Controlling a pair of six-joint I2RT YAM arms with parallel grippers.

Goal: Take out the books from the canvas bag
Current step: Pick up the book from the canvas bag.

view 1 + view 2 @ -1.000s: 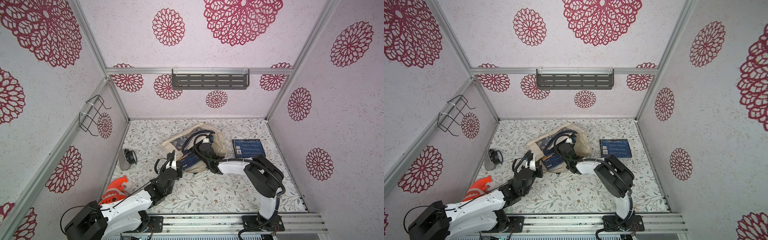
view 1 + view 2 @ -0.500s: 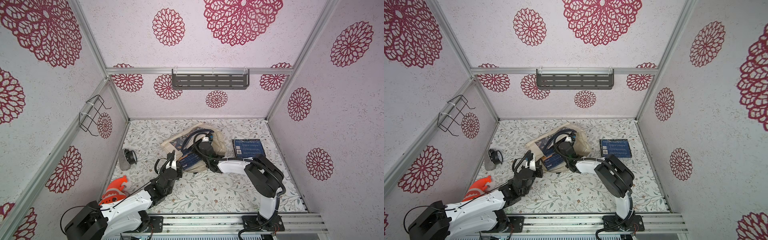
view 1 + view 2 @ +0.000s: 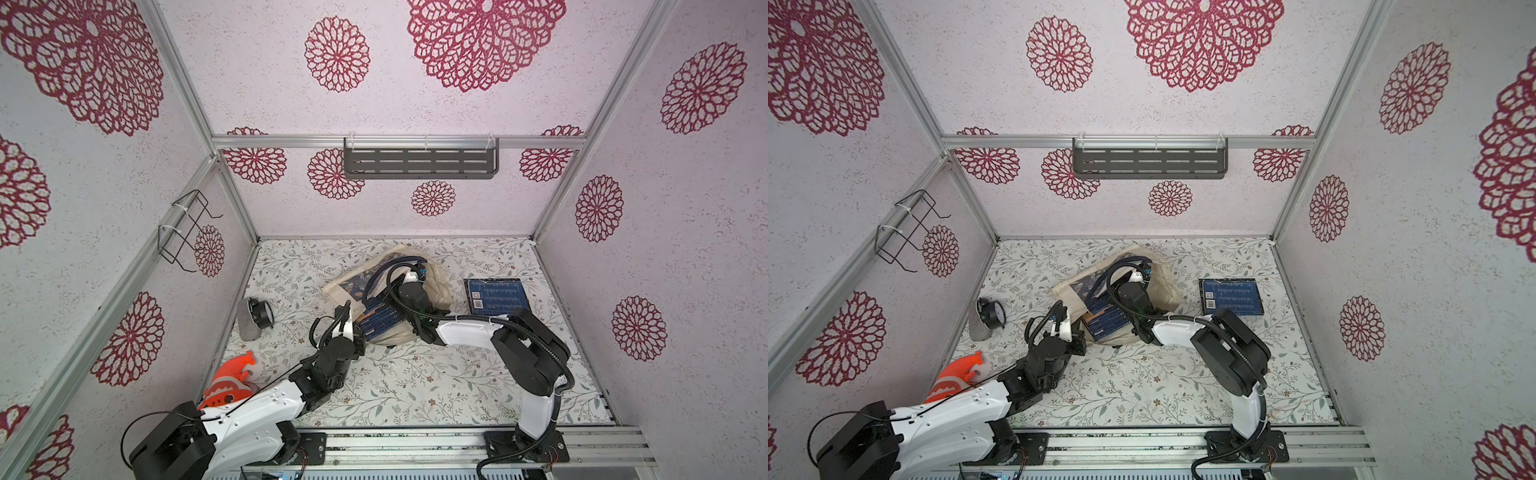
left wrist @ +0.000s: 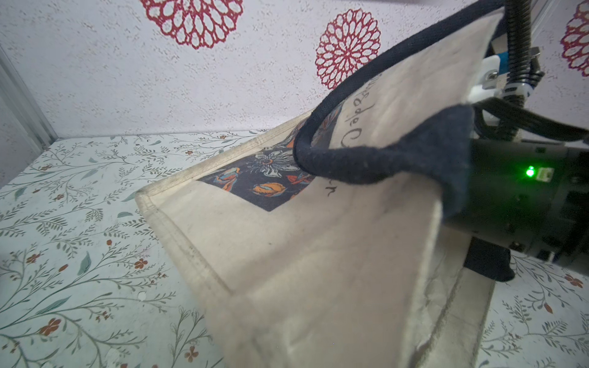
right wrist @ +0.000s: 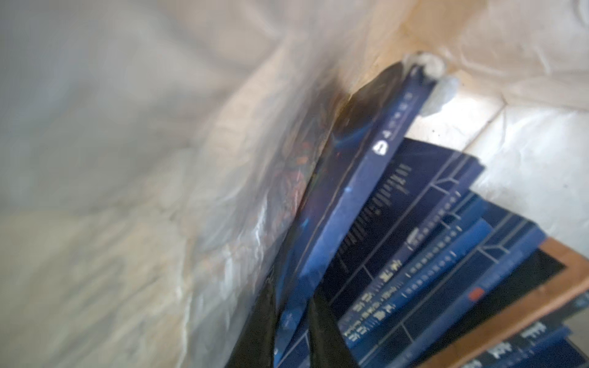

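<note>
Several books (image 3: 380, 320) are seen in both top views, fanned out of the mouth of the bag (image 3: 438, 286), which lies mid-table (image 3: 415, 382). A loose book (image 3: 496, 295) lies apart on the robot's right. The right gripper's fingers are hidden inside the bag in these views. The left gripper (image 3: 358, 330) is set against the bag's near edge, just beside the books.

From the left wrist no fingers are seen, but the bag (image 4: 318, 270) is drawn up tent-like towards the camera, pinched in closed jaws. A navy strap (image 4: 366, 159) loops beside the right gripper.

Only the right wrist shows the bag's inside. The right gripper (image 5: 291, 296) is placed with one finger on each side of a blue book (image 5: 360, 178) atop the leaning pile, and an orange-edged book (image 5: 510, 306) lies lower. Whether that book is clamped cannot be told.
</note>
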